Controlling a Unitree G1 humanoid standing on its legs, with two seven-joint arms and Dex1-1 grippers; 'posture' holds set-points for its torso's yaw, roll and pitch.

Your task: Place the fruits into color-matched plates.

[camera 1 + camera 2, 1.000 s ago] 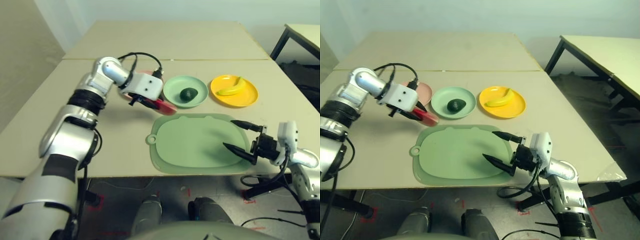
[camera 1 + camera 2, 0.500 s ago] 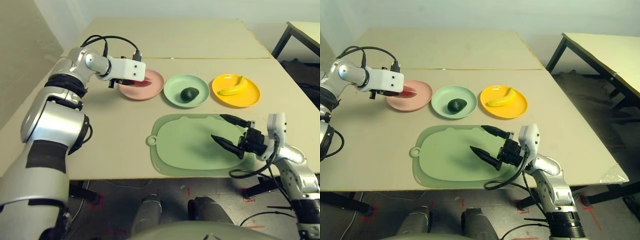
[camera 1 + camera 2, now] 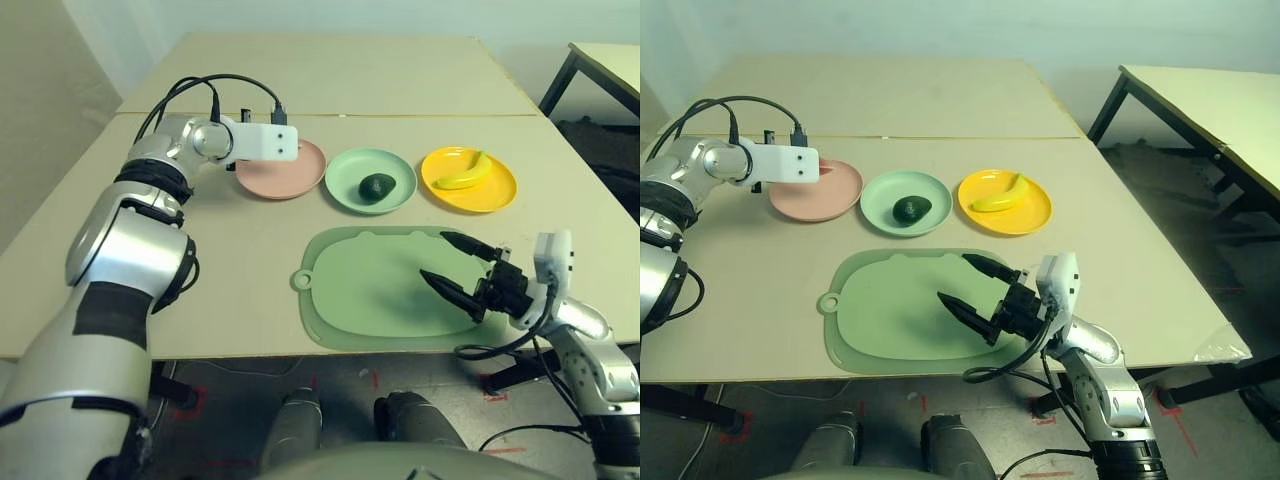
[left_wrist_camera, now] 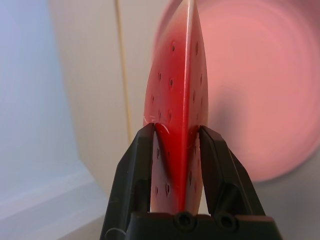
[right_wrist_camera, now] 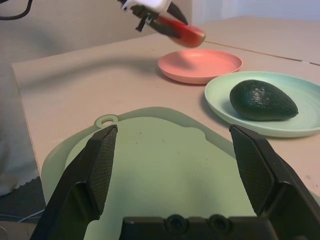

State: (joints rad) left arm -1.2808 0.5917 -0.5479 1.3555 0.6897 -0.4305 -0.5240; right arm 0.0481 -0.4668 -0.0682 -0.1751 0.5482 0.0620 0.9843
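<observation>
Pinched in the left gripper point(image 4: 176, 129) at upper left, the watermelon wedge point(image 4: 177, 95) is held above the pink plate point(image 3: 290, 180); if released off-centre, it could tip over the rim. Avocado point(image 3: 377, 187) and banana point(image 3: 466, 172) are plated at upper centre and upper right. Lower right, the right gripper point(image 3: 437, 262) is spread.

Silver arms point(image 3: 125, 265) carry black cables point(image 3: 225, 77) and bands.

My beige counter point(image 3: 240, 270), green mat point(image 3: 395, 285) by its near edge, pink plate point(image 3: 283, 172), mint plate point(image 3: 345, 190) and yellow plate point(image 3: 490, 197) in a row beyond.
</observation>
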